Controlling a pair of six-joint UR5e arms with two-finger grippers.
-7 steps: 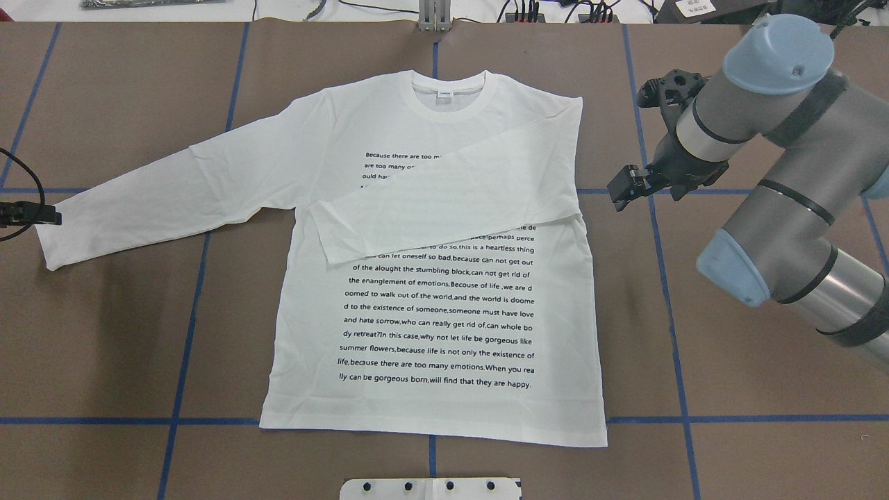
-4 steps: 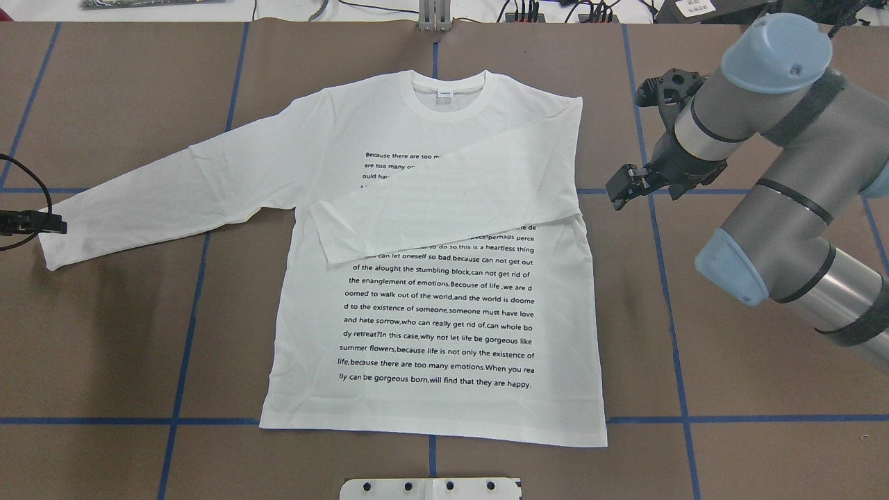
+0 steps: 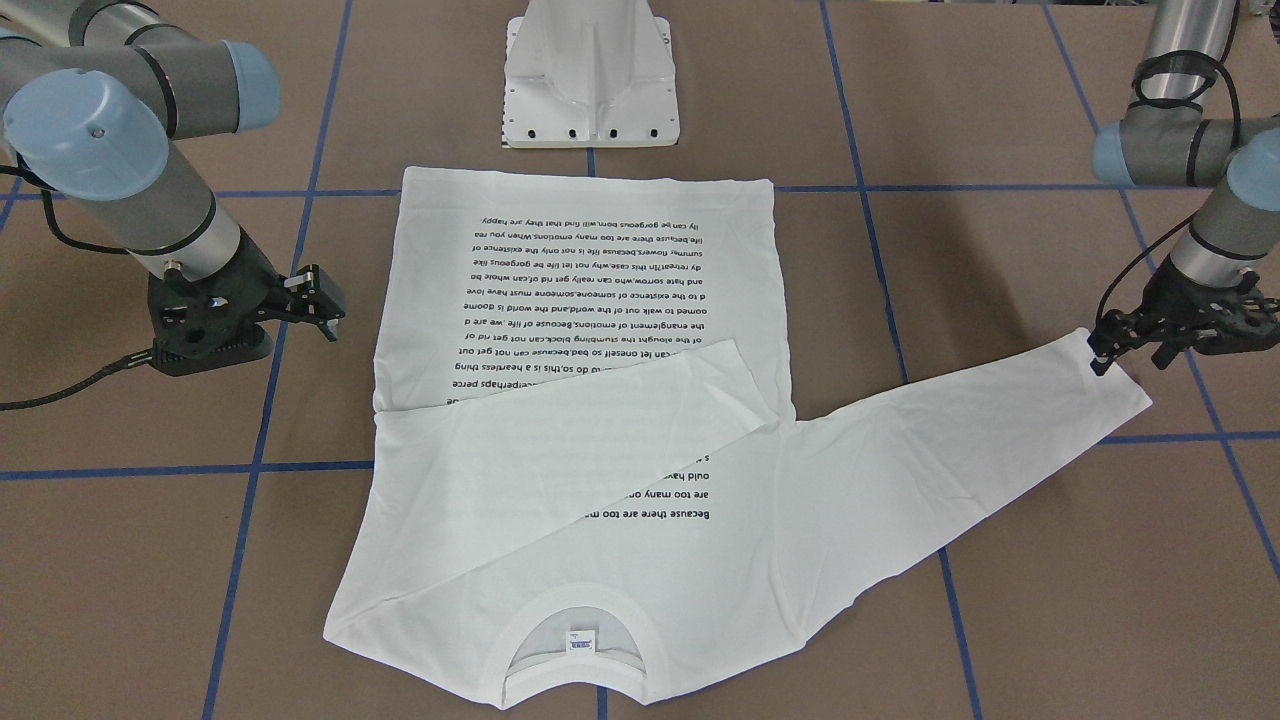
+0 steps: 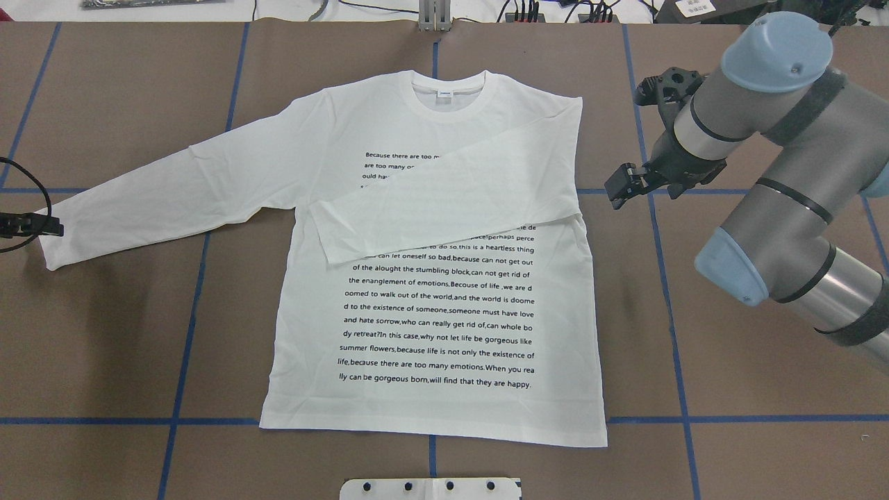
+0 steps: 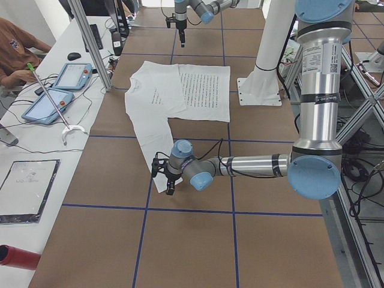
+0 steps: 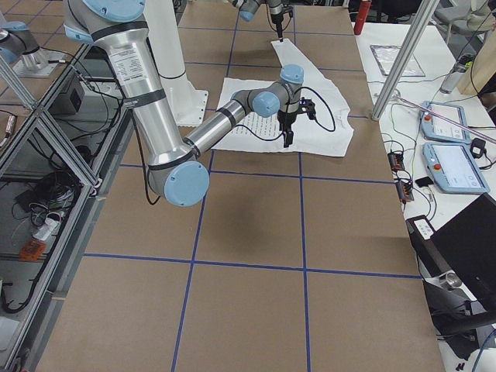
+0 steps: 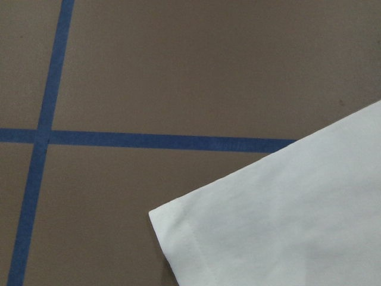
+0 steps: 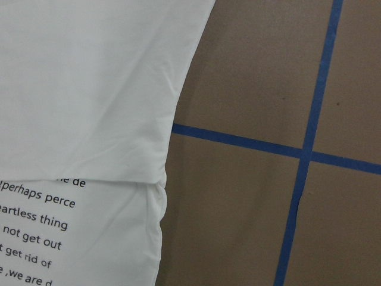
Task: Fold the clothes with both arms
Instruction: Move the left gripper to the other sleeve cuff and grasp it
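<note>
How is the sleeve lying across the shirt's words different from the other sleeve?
The folded sleeve lies slanted across the shirt and hides some words; the stretched sleeve lies straight out on the brown table, hiding none. The left tool is right at the stretched sleeve's cuff, while the right tool is beside the folded sleeve, not touching it. Both sleeves are white, long and flat.

Bright, even overhead light; soft shadows on table (image 4: pixel 104 361) beside T-shirt (image 4: pixel 430 312); sharp focus throughout.
</note>
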